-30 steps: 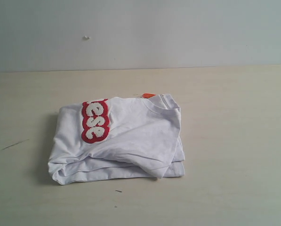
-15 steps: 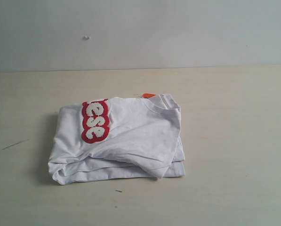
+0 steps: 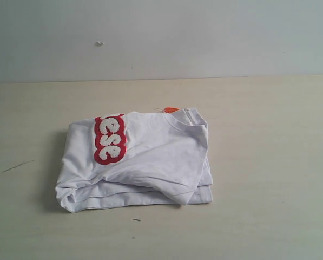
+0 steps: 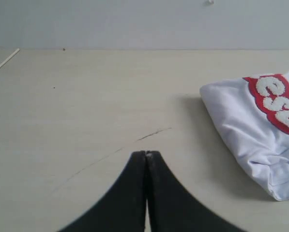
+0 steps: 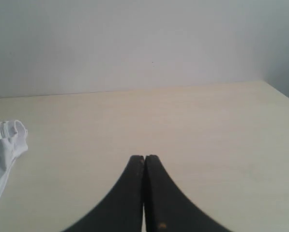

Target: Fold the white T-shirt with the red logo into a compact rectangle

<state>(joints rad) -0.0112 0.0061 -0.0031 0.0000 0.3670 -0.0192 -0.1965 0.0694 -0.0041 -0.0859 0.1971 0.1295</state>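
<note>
- Basically nothing differs from the earlier frames: the white T-shirt (image 3: 137, 162) has the same spot, the same folds and the same outline.
- The shirt lies folded into a rough rectangle on the bench (image 3: 269, 162), a little left of centre in the exterior view. Stacked layers show along its near edge, and the near left corner bulges loosely.
- The red logo (image 3: 109, 140) is on the top layer toward the left end, running near to far. Only part of the lettering shows.
- An orange tag (image 3: 171, 110) peeks out at the far edge, just beside the ribbed collar (image 3: 191, 116).
- The left fingers (image 4: 143, 157) are pressed together with the tips meeting, gripping nothing, over bare bench.
- The shirt (image 4: 246, 130) is well apart from them, logo end (image 4: 275, 101) toward them. A thin dark scratch (image 4: 154, 133) on the bench lies just beyond the tips.
- The right fingers (image 5: 141, 162) are likewise closed tight and empty, over bare bench. Only the shirt's collar corner (image 5: 4, 140) shows, well apart from the tips.
</note>
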